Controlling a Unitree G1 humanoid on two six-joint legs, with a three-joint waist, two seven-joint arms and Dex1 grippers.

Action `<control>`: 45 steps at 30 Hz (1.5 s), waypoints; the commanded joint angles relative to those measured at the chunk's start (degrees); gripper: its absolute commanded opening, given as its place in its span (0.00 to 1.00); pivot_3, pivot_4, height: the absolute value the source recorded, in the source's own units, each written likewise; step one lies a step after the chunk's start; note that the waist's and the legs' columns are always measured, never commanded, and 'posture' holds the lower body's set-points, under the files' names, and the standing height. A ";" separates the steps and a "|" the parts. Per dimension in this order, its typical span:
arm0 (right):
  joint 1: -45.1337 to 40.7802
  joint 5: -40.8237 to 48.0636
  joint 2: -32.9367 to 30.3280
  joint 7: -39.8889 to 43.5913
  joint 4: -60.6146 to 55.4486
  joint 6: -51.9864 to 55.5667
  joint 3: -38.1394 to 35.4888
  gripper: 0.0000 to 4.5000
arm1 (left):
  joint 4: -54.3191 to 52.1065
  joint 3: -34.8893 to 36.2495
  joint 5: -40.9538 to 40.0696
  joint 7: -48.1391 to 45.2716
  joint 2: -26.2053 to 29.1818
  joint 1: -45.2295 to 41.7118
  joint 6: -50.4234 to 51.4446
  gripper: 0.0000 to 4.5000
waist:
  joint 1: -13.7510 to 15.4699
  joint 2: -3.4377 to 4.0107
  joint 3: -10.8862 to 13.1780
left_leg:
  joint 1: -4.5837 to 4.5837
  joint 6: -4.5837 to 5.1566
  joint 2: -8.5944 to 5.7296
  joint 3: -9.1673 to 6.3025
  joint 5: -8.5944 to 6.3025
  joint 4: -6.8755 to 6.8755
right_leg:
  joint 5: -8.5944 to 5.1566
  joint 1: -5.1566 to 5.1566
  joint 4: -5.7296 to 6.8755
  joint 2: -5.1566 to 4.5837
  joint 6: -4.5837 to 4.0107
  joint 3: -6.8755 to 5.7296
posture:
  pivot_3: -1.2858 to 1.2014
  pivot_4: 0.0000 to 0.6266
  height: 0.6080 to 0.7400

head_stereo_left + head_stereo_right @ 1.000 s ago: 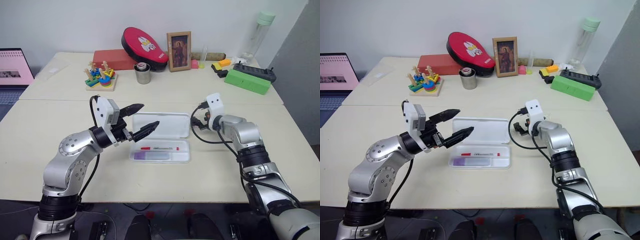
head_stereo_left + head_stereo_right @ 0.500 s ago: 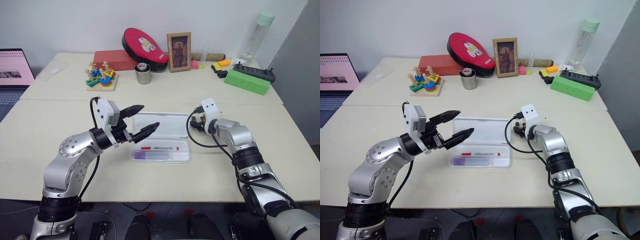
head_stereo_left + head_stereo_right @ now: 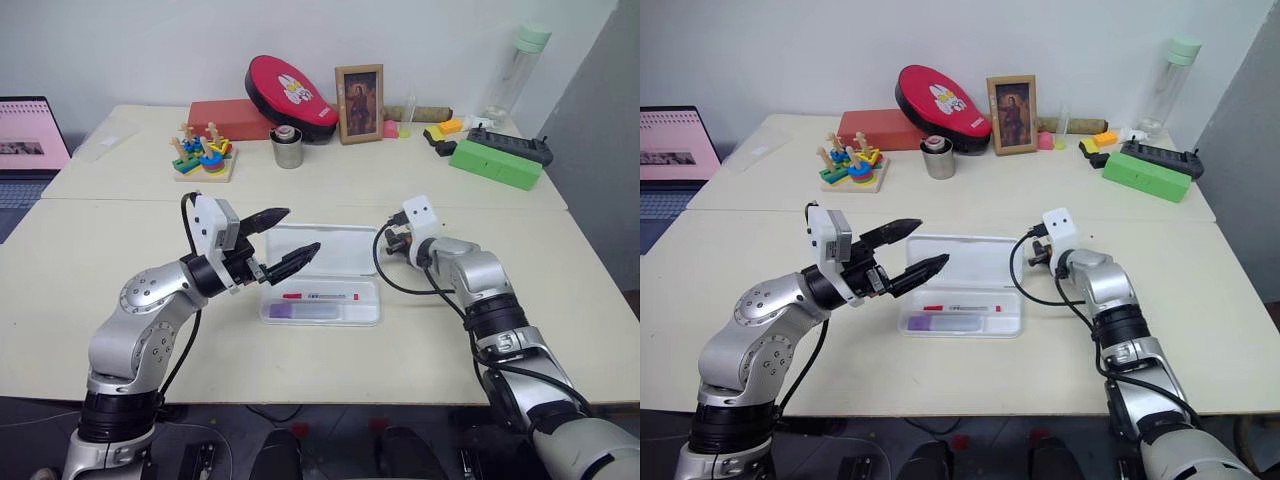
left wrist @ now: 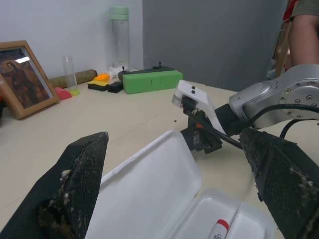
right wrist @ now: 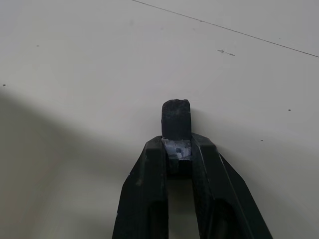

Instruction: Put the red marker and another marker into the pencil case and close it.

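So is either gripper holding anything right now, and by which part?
The right gripper pinches a small black piece by its near end. The left gripper is open, holding nothing.

A laptop (image 3: 28, 150) sits at the left edge. Along the upper table stand a stacking toy (image 3: 201, 153), red box (image 3: 229, 118), red oval case (image 3: 289, 85), metal cup (image 3: 286, 147), framed picture (image 3: 358, 103); upper right, a green box (image 3: 493, 163) and bottle (image 3: 518, 70).
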 commanded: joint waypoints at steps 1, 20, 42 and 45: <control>-1.67 0.84 -2.75 1.35 -1.90 -3.20 -2.43 0.06 | -2.08 0.52 -0.99 0.58 -0.42 -1.35 -0.31 1.00 | 0.01 0.02 0.01 | -0.02 0.00 0.00 0.00 0.00 0.00 | 0.00 -0.02 -0.02 0.00 0.00 0.00 | 0.52 0.24 1.00; 8.69 10.44 -26.33 41.74 -38.23 -0.06 15.28 0.06 | -2.60 5.73 -2.43 -14.99 16.65 11.20 1.26 1.00 | -0.14 0.12 0.11 | -0.03 0.02 0.01 0.02 -0.01 -0.04 | -0.08 -0.05 -0.12 -0.01 -0.03 0.01 | 0.52 0.24 1.00; 9.22 5.46 -22.33 40.15 -39.66 2.70 24.15 0.06 | -3.48 5.73 -2.30 -15.25 17.96 12.65 1.33 1.00 | 0.18 0.12 0.12 | -0.04 0.00 0.03 0.03 -0.01 -0.02 | -0.07 -0.09 -0.11 0.00 -0.03 0.00 | 0.52 0.24 1.00; 9.16 5.54 -22.12 40.18 -40.14 3.06 24.09 0.25 | -3.53 5.56 -2.19 -15.07 17.90 12.69 1.37 1.00 | 0.18 0.11 0.12 | -0.04 0.00 0.03 0.03 -0.01 -0.02 | -0.07 -0.09 -0.11 0.00 -0.03 0.00 | 0.52 0.24 1.00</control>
